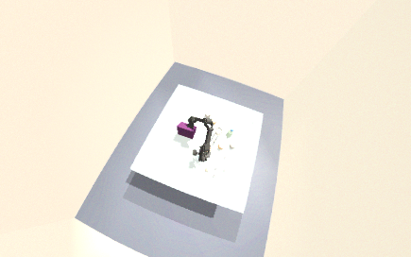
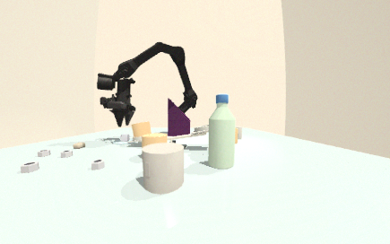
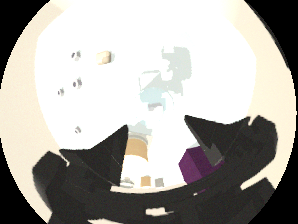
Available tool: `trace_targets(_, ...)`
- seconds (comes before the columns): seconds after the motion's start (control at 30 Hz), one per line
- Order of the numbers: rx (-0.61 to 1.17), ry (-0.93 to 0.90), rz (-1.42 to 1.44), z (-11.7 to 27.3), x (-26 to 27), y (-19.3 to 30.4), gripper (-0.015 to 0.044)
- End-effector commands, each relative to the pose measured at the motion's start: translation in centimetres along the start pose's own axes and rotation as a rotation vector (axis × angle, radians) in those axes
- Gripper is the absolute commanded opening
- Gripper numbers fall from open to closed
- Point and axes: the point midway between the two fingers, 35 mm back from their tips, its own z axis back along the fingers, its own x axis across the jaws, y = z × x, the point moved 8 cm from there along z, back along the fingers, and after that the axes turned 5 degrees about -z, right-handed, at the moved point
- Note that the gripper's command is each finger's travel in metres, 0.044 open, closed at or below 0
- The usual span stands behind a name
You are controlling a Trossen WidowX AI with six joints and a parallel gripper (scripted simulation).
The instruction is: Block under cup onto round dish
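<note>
My gripper (image 2: 124, 124) (image 3: 156, 122) is open, with nothing between its fingertips. It is above a small pale grey block (image 2: 125, 137) (image 3: 155, 106). In the wrist view the block lies by the near edge of a pale bluish patch that looks like the round dish (image 3: 152, 94); the glare hides the dish's outline. The balance beam (image 2: 188, 135) is tilted, low at its left end in the exterior view. An orange cup (image 2: 141, 129) (image 3: 136, 148) stands tilted on that end. The far end is partly hidden by the bottle, and I see no orange cup on its visible part.
Another orange cup (image 2: 154, 140) (image 1: 220, 146) and a grey cup (image 2: 163, 167) (image 1: 232, 145) stand near a green bottle (image 2: 221, 141) (image 1: 231, 133). A purple wedge (image 2: 178, 123) (image 1: 186, 130) (image 3: 192, 166) is beside the arm. Several nuts (image 2: 30, 168) and a tan piece (image 2: 79, 145) (image 3: 103, 58) lie leftward.
</note>
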Motion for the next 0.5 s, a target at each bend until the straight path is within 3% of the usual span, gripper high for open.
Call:
trace_targets(0.0, 0.006, 0.011, 0.001, 1.2, -0.1, 0.1, 0.044)
trace_targets(0.13, 0.001, 0.003, -0.003, 4.8, -0.3, 0.2, 0.044)
trace_targets(0.47, 0.001, 0.003, -0.003, 4.8, -0.3, 0.2, 0.044)
